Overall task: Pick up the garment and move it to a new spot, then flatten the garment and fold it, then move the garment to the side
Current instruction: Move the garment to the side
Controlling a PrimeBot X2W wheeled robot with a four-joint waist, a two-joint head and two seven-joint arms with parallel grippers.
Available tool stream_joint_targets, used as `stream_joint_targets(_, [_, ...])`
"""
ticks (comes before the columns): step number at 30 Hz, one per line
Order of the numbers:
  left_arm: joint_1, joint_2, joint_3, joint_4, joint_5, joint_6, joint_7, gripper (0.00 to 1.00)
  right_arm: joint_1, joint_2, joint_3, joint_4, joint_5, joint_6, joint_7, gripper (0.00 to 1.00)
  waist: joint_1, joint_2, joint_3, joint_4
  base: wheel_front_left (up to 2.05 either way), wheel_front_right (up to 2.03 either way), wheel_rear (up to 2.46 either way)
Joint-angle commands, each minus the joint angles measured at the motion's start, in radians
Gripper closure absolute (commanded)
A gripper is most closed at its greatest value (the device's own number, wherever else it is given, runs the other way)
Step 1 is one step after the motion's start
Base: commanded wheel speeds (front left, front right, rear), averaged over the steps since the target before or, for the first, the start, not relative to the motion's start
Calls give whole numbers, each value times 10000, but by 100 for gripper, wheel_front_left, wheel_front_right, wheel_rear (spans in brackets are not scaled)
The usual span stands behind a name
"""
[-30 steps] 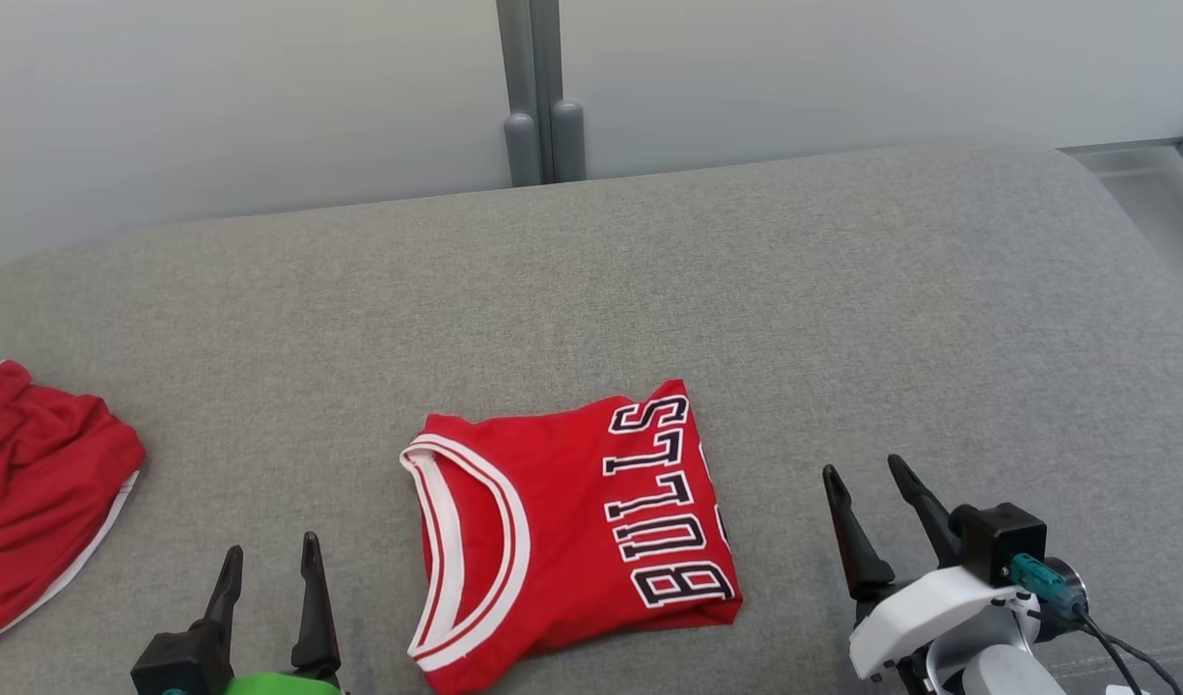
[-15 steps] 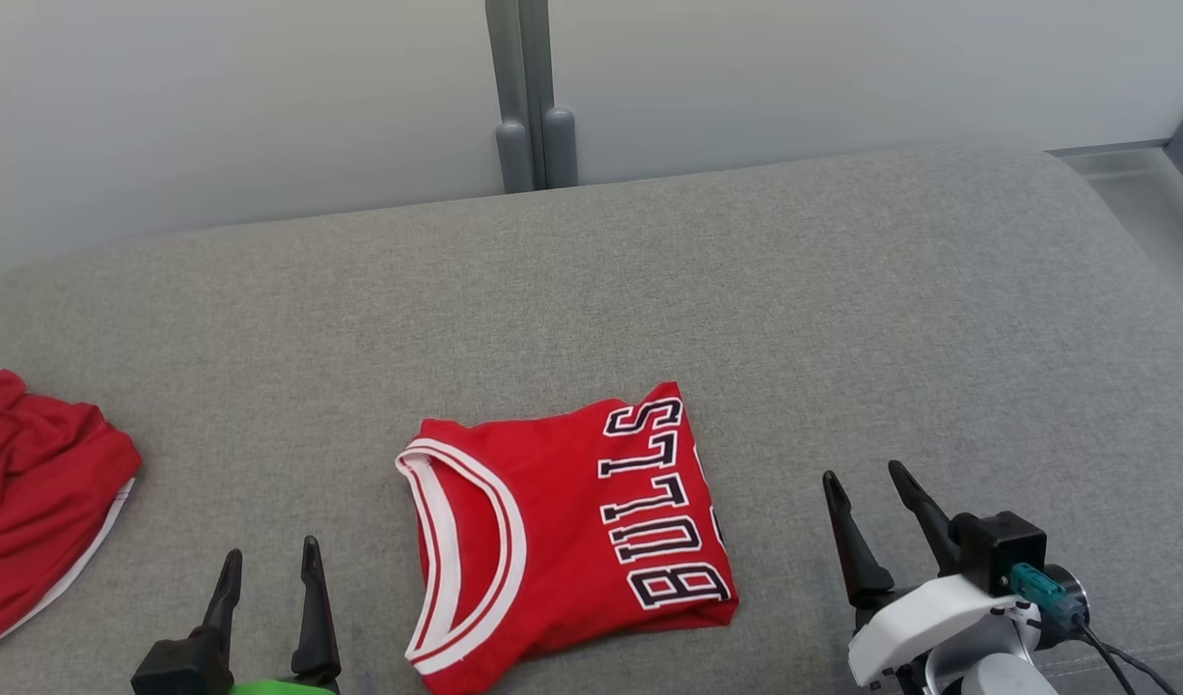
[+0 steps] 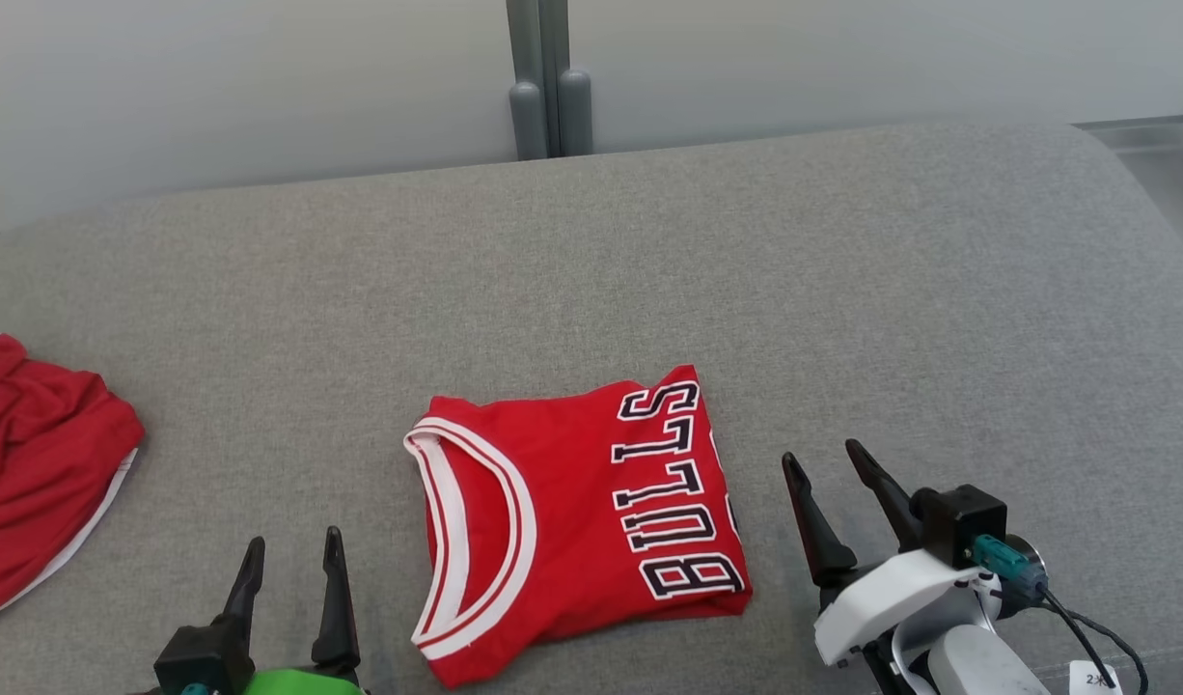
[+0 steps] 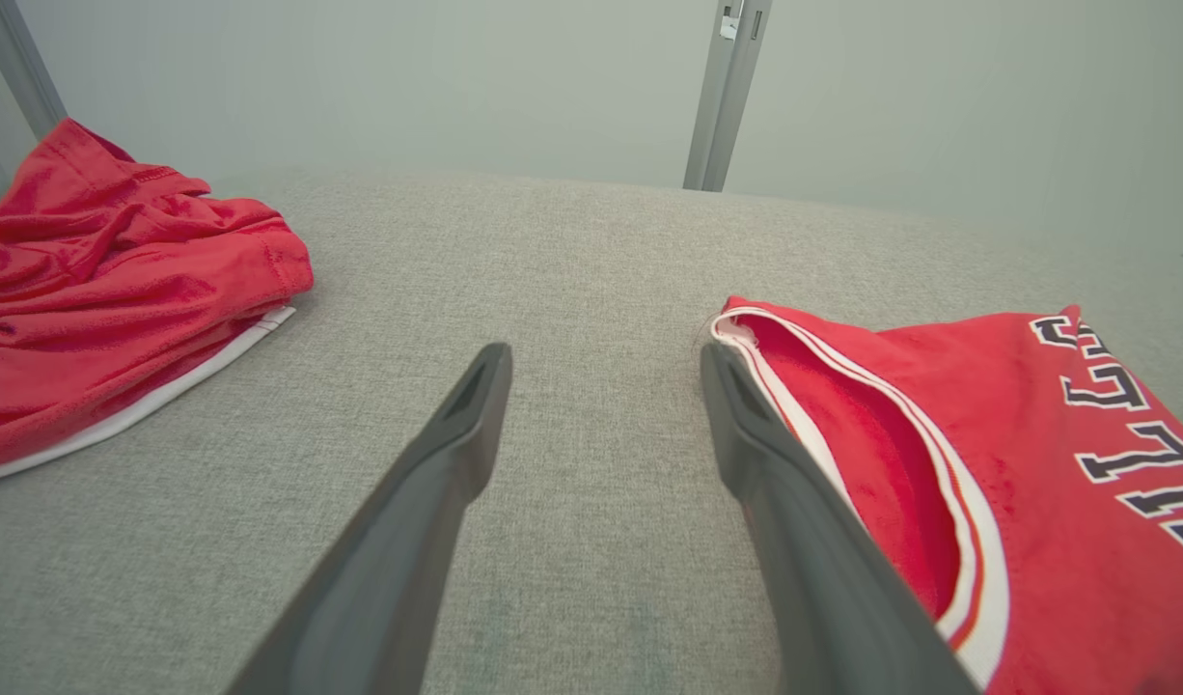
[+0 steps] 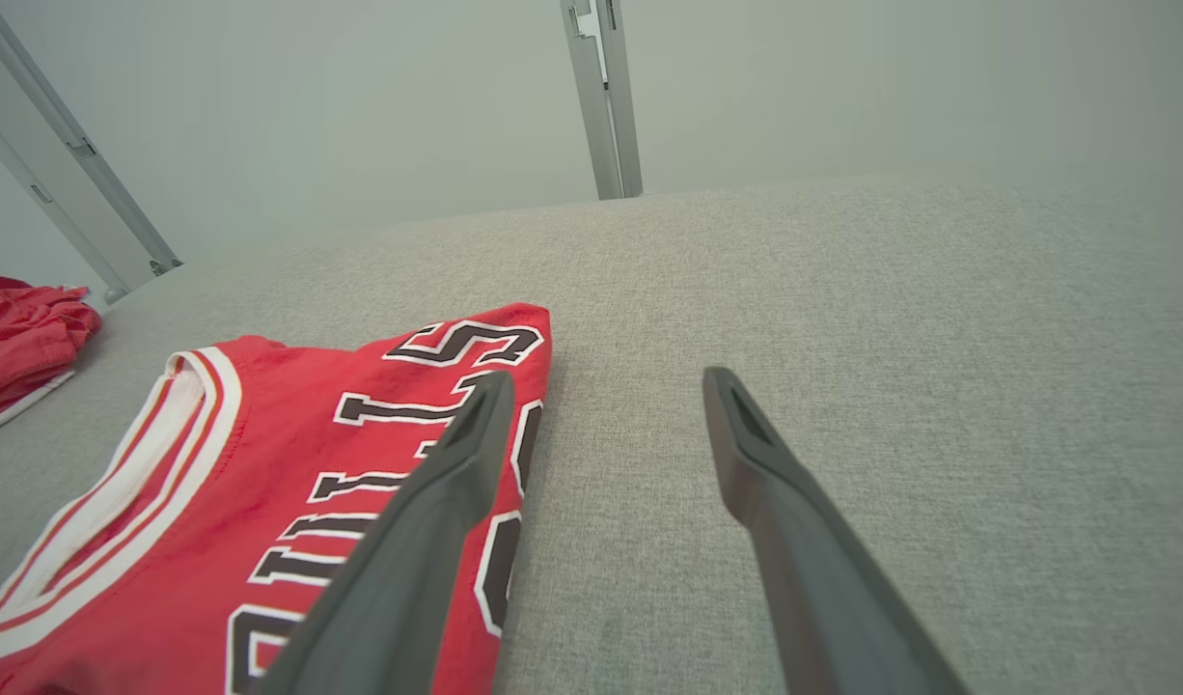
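Your left gripper point(image 3: 294, 537) shows two long, dark, tapering fingers point(image 3: 335, 608) on a black base point(image 3: 201, 661), backed by a bright green housing point(image 3: 292, 683). Your right gripper point(image 3: 823, 451) has matching fingers, a glossy white shell point(image 3: 881, 598), a black boxy module point(image 3: 958, 526), a teal plug point(image 3: 997, 558), a thin black cable point(image 3: 1093, 632) and a small white printed tag point(image 3: 1093, 679).
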Motion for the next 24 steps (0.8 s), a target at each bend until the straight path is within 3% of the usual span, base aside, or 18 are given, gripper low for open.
stream_joint_targets(1, [-281, 35, -50, -37, 66, -20, 5, 0, -237, -24, 69, 83, 113, -4, -35, 0, 0, 0, 453, 219, 0, 0, 0])
stream_joint_targets(8, [-871, 35, -450, -6, 107, -49, 5, 0, -1064, -72, 708, 766, 589, -4, -28, 0, 0, 0, 1414, 763, 0, 0, 0])
stream_joint_targets(15, [-1225, 34, -734, -7, 91, 1, 5, 0, -1871, -91, 1307, 2122, 1826, -4, -17, 0, 0, 0, 1884, 1195, 0, 0, 0])
stream_joint_targets(20, [-1309, 34, -794, -3, 83, 66, 5, 0, -2295, -252, 2390, 2769, 2917, -4, 80, 0, 0, 0, 2001, 1341, 0, 0, 0])
stream_joint_targets(22, [-1336, 34, -804, 10, 54, 82, 5, 0, -2393, -314, 2617, 2955, 3214, -6, 78, 76, 0, 0, 1991, 1355, 0, 0, 0])
stream_joint_targets(23, [-1333, 34, -802, 18, 33, 84, 5, 0, -2417, -337, 2700, 3045, 3321, -9, 65, 100, 0, 0, 1963, 1347, 0, 0, 0])
stream_joint_targets(24, [-1309, 34, -798, 26, 15, 95, 5, 0, -2430, -384, 2736, 3136, 3422, -7, 73, 100, 0, 0, 1919, 1328, 0, 0, 0])
